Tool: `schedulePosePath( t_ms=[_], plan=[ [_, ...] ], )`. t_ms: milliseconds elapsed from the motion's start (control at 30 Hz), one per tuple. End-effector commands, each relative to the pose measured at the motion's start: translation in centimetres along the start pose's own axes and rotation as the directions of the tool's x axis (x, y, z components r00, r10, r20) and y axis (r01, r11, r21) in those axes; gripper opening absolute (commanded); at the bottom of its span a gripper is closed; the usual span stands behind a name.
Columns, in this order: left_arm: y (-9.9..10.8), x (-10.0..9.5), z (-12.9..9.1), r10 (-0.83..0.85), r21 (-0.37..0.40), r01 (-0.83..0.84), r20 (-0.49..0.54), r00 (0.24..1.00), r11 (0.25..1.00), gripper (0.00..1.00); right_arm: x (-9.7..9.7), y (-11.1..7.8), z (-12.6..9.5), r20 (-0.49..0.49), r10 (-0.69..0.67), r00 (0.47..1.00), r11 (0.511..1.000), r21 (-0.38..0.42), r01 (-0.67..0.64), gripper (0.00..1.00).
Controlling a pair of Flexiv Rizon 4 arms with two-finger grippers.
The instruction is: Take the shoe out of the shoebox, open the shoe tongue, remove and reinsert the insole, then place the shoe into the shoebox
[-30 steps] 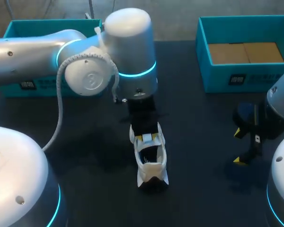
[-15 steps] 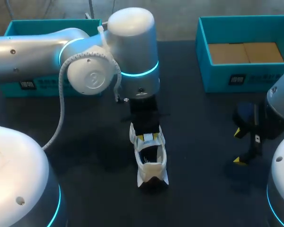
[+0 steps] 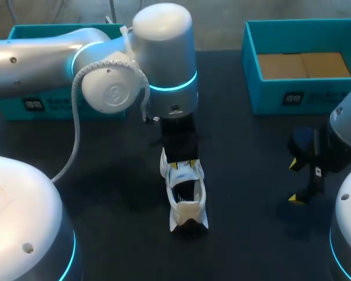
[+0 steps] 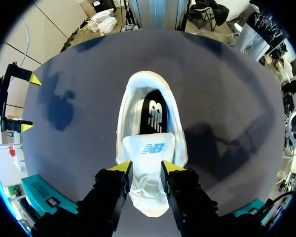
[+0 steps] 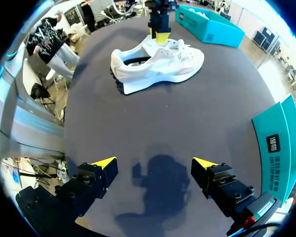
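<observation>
White and standing up from the laces, the tongue (image 4: 149, 147) is gripped by our left pincer (image 4: 146, 168), one yellow tip at each of its edges. Over the last second our left arm has eased up and back toward the far side of the desk (image 3: 251, 175), and the tips now sit slightly higher. The shoe (image 3: 187, 202) has not shifted: it stands upright on the desk, out of the box (image 3: 251, 70), toe toward the left arm.

We judge that the tongue is being drawn open, though only by a small pull so far. The dark insole (image 4: 153, 111) shows in the opening and is not yet out.

Our right pincer (image 3: 295, 182) has not moved. It hangs open above the desk, well apart from the shoe, so nothing holds the shoe down if the pull grows.
</observation>
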State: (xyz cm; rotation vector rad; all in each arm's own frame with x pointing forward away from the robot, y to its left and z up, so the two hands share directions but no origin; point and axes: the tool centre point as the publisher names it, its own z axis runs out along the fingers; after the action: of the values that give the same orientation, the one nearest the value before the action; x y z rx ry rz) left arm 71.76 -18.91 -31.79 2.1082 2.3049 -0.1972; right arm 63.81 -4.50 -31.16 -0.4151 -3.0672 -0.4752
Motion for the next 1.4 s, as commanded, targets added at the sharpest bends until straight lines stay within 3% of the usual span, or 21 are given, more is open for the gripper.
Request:
schedulePosePath(
  t_ms=[33, 167, 500, 700, 1000, 1167, 1267, 1333, 1367, 1400],
  plan=[
    [-0.2, 0.5, -0.8, -0.001, -0.007, 0.001, 0.003, 1.0, 1.0, 0.37, 0.1, -0.1, 0.1, 0.003, -0.001, 1.0, 1.0, -0.002, 0.001, 1.0],
    [-0.5, 0.4, -0.9, 0.005, 0.003, -0.005, -0.003, 1.0, 1.0, 0.37, 0.1, -0.1, 0.1, 0.003, -0.001, 1.0, 1.0, -0.002, 0.001, 1.0],
    [-0.9, 0.2, 2.2, 0.011, 0.066, -0.009, -0.027, 1.0, 0.998, 0.36, 0.1, -0.1, 0.1, 0.003, -0.001, 1.0, 1.0, -0.002, 0.001, 1.0],
    [-1.1, 0.3, 2.7, 0.008, 0.084, -0.006, -0.028, 1.0, 0.996, 0.36, 0.1, -0.1, 0.1, 0.003, -0.001, 1.0, 1.0, -0.002, 0.001, 1.0],
    [-1.2, 0.7, -1.0, -0.001, 0.041, 0.001, -0.001, 1.0, 0.999, 0.37, 0.1, -0.1, 0.1, 0.003, -0.001, 1.0, 1.0, -0.002, 0.001, 1.0],
    [-1.8, 0.9, -3.1, -0.055, 0.056, 0.055, -0.008, 0.998, 0.997, 0.37, 0.1, -0.1, 0.1, 0.003, -0.001, 1.0, 1.0, -0.002, 0.001, 1.0],
    [-2.2, 1.0, -3.9, -0.096, 0.078, 0.098, -0.024, 0.995, 0.992, 0.59, 0.1, -0.1, 0.1, 0.003, -0.001, 1.0, 1.0, -0.002, 0.001, 1.0],
    [-2.5, 1.0, -4.4, -0.139, 0.091, 0.142, -0.041, 0.989, 0.986, 0.92, 0.1, -0.1, 0.1, 0.003, -0.001, 1.0, 1.0, -0.002, 0.001, 1.0],
    [-2.5, 1.0, -4.7, -0.179, 0.088, 0.183, -0.051, 0.983, 0.979, 1.0, 0.1, -0.1, 0.1, 0.003, -0.001, 1.0, 1.0, -0.002, 0.001, 1.0],
    [-2.5, 1.1, -5.0, -0.227, 0.089, 0.232, -0.061, 0.972, 0.969, 1.0, 0.1, -0.1, 0.1, 0.003, -0.001, 1.0, 1.0, -0.002, 0.001, 1.0]
  ],
)
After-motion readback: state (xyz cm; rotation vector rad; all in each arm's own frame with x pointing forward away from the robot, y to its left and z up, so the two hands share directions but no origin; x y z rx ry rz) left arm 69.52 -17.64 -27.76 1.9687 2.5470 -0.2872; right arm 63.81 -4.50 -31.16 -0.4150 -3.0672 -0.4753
